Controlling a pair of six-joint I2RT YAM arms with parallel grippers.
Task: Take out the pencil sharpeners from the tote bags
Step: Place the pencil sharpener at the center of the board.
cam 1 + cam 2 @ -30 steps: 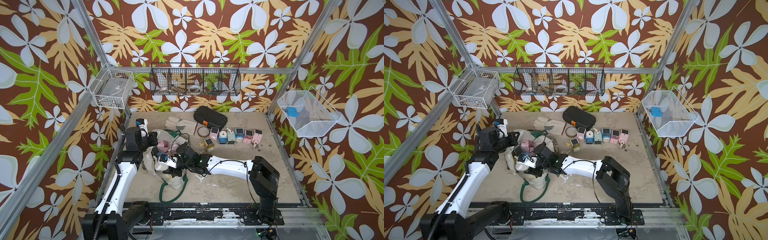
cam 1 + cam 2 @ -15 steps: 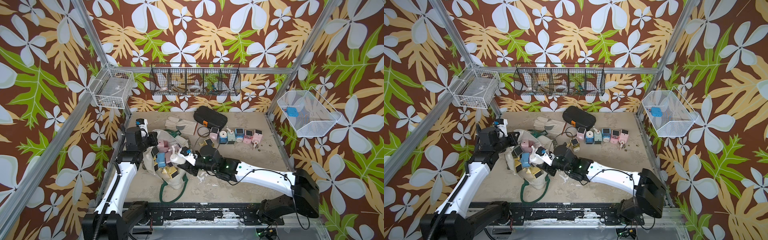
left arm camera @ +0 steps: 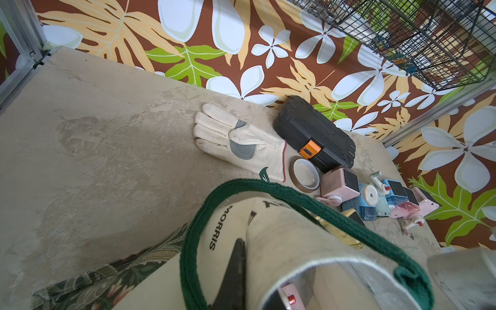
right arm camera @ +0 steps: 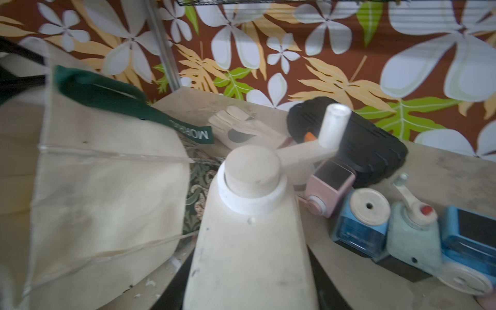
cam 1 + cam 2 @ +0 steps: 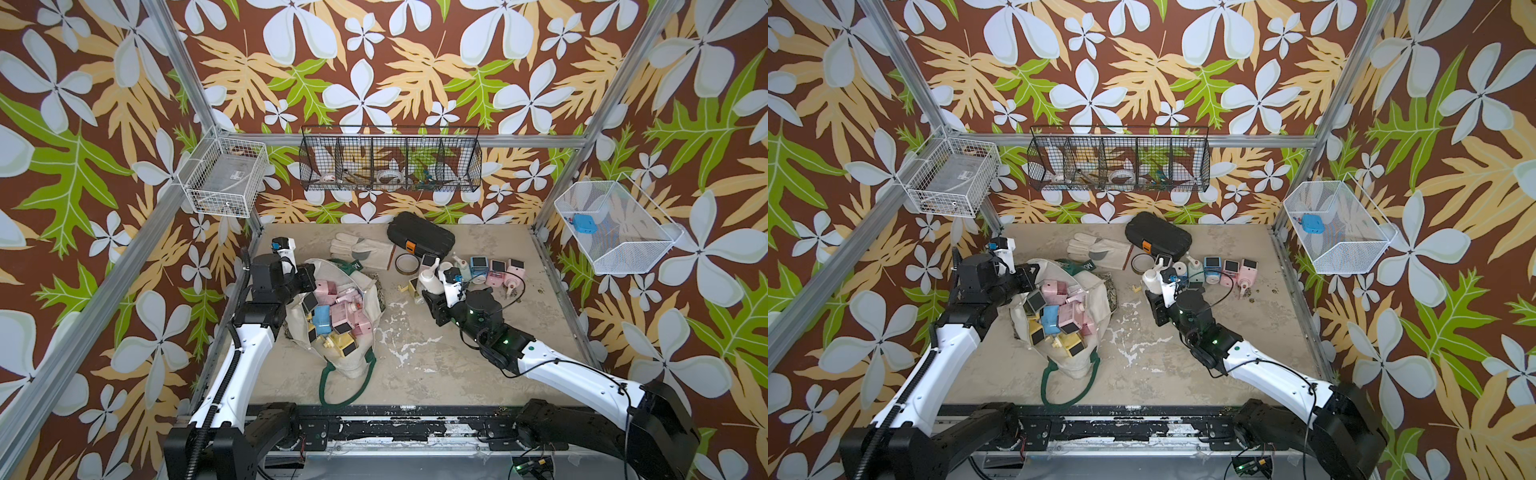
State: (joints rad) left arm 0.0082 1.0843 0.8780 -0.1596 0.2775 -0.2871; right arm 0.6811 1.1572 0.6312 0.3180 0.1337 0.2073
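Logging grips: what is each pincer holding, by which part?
Right pincer: white sharpener, by its body sides. Left pincer: tote bag, by its rim.

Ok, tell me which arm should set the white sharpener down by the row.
Right: the right claw grips the white sharpener beside the row of sharpeners, while the left claw is shut on the tote bag rim, holding its mouth open.

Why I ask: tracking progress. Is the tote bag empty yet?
Not empty: the tote bag lies open with pink, blue and yellow pencil sharpeners piled in its mouth.
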